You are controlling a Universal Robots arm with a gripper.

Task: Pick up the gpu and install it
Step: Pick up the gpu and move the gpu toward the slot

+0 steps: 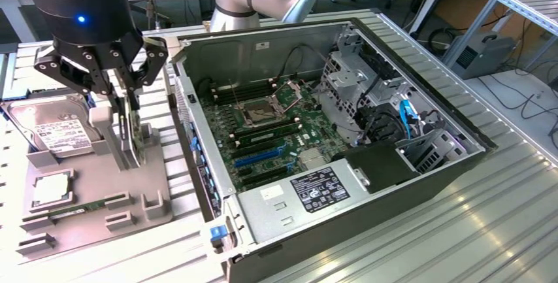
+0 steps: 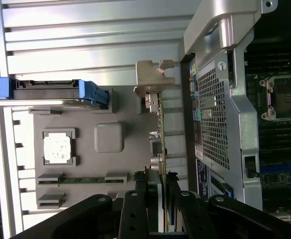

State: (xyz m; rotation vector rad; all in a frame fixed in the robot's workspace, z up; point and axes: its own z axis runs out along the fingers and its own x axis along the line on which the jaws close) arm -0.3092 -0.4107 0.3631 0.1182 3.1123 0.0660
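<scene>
Computer case [image 1: 253, 51] is seen lying open on its side at the middle of the slatted bench, its motherboard [image 1: 270, 133] exposed and its blue expansion slots [image 1: 257, 159] left unfilled, so the install has not yet been done. A grey parts tray [image 1: 96, 211] is set just beside the case on the exterior view's left. Above the far half of that tray the gripper [image 1: 120, 116] is held pointing downward, and its fingers are seen pressed in from both sides on the upper edge of the gpu [image 1: 132, 142], so the card is judged to be pinched. The gpu is stood on edge in its tray holder, between the hard drive [image 1: 57, 129] and the case wall, with its silvery bracket [image 2: 152, 79] at the end away from the gripper in the wrist view. Whether its lower edge has left the holder cannot be told. Nearer on the tray a processor [image 1: 51, 189] and a memory stick [image 1: 65, 212] are laid in their own pockets. Trouble could be caused by a tilted lift, by which the card would be jammed in the holder, by slip in a grip taken on so thin an edge, or by the bracket being caught on the case wall close alongside.
</scene>
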